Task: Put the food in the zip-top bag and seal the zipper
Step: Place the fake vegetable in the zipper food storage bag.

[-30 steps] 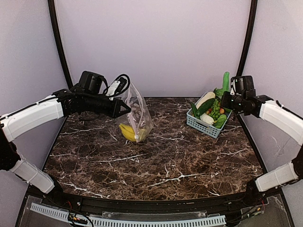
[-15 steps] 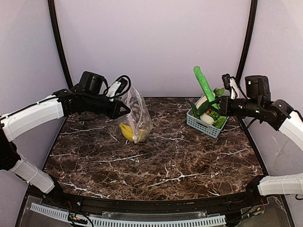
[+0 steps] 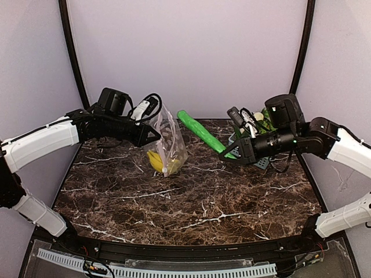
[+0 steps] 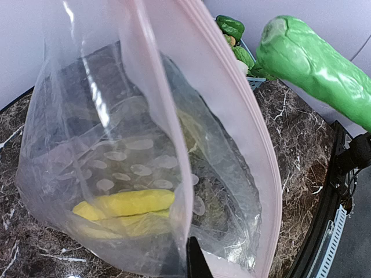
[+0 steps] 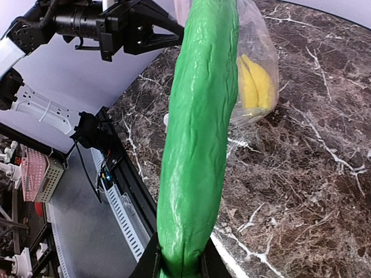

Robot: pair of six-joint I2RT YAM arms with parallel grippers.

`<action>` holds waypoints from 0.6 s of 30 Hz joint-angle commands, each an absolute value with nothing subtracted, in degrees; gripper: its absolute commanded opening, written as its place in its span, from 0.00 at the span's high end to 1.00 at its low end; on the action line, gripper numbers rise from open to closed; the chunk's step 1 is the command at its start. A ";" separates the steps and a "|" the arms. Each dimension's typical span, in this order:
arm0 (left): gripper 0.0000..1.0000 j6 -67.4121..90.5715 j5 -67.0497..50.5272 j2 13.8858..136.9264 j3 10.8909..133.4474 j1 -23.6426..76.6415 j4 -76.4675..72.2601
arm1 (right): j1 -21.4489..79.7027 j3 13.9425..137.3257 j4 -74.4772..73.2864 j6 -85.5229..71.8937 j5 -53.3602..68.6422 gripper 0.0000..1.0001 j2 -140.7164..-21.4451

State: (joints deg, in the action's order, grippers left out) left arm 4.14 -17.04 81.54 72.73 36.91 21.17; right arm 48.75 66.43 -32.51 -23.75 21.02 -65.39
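Zip-top bag (image 3: 169, 143) hangs from the left gripper (image 3: 156, 134), whose fingers are pinched fully together on one lip by the pink zipper (image 4: 232, 98), so the mouth gapes upward while the bag's bottom appears to rest on the marble table (image 3: 191, 202). Loading the food looks to be the step in hand. The right gripper (image 3: 229, 155) has its fingers closed narrowly on the butt end of a long green cucumber (image 3: 200, 132), held tilted in the air with its tip aimed at the bag's mouth, near it but not yet inside. The next move, as I judge it, calls for steering that tip over the free lip and sliding the piece in lengthwise. Only one lip is held, so the loose one may fold across the opening. Inside the bag a yellow banana bunch (image 3: 156, 161) lies at the bottom, alone. The slatted basket (image 4: 255, 84), mostly hidden behind the right arm, holds more green pieces and something white. Sealing is not yet begun.
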 commanded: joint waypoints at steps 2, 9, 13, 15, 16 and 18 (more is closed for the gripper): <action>0.99 3.36 -17.85 81.42 73.48 36.72 22.41 | 53.02 70.99 -35.28 -26.06 22.24 0.99 -67.37; 0.99 3.95 -18.85 82.23 73.32 36.72 22.02 | 55.92 71.98 -36.14 -28.11 22.42 0.99 -68.85; 0.99 4.35 -20.24 82.88 73.30 36.77 21.77 | 56.53 73.87 -37.35 -28.75 21.83 0.99 -71.43; 0.99 4.44 -20.80 83.14 73.30 36.82 21.59 | 56.56 75.37 -38.60 -29.50 21.04 0.99 -72.97; 0.99 4.47 -21.02 83.14 73.30 36.85 21.56 | 56.60 76.22 -39.35 -29.97 20.40 0.98 -73.79; 0.99 4.36 -20.84 83.20 73.26 37.14 21.54 | 56.57 77.79 -41.22 -31.39 18.68 0.98 -75.33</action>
